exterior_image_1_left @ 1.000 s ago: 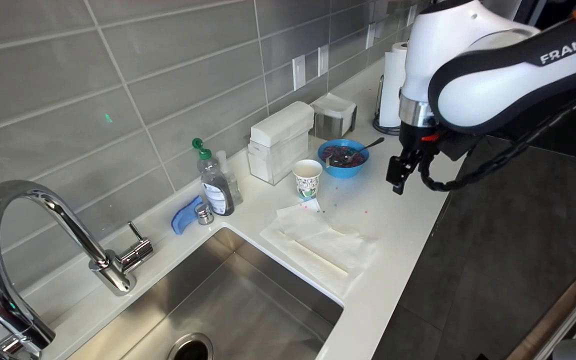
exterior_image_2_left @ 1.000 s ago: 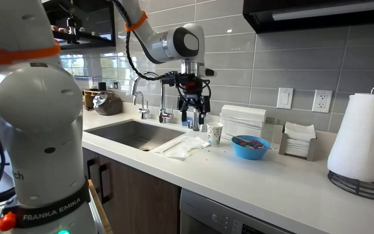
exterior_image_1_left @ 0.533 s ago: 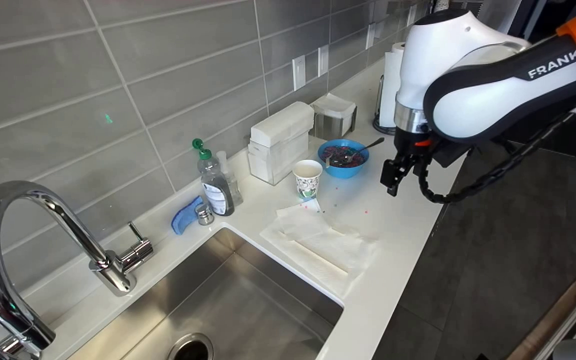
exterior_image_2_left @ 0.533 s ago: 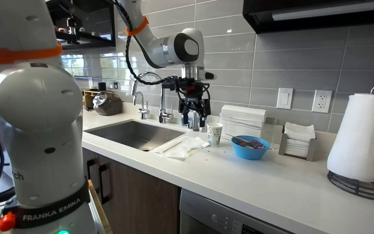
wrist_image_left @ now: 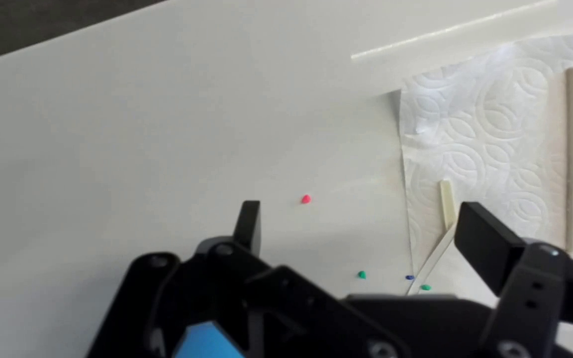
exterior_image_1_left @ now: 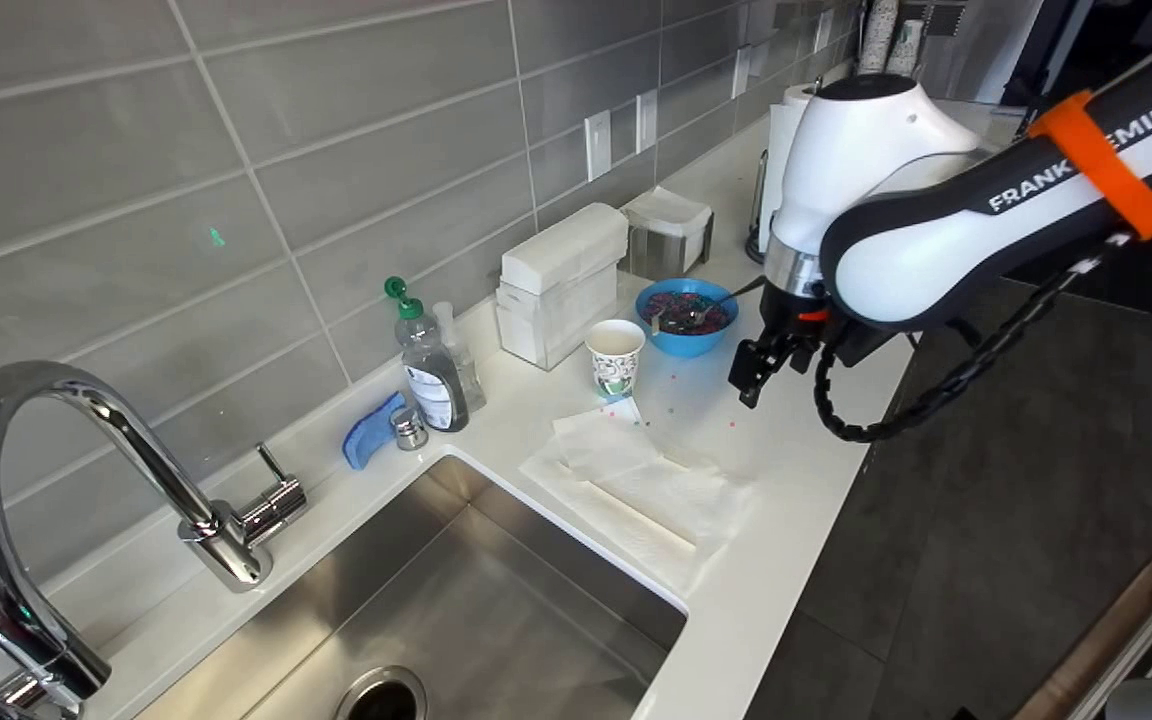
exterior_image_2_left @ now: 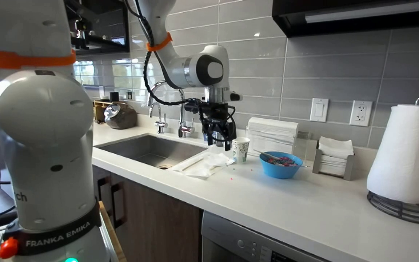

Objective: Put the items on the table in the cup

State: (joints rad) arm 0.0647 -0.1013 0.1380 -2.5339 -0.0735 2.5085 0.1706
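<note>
Claw (wrist_image_left: 358,214): spread, empty.
Pink piece (wrist_image_left: 306,199): tiny; high closure may miss.
Cup (exterior_image_2_left: 241,150): far side of table (exterior_image_2_left: 304,203); may tip if bumped.

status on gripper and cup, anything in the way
Black two-fingered gripper open, empty. White green-patterned paper cup upright. Round blue bowl near cup, possible obstacle.

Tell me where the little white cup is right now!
In both exterior views, the white cup stands upright on the countertop, just to the picture's left of the blue bowl, near the paper sheets beside the sink.
</note>
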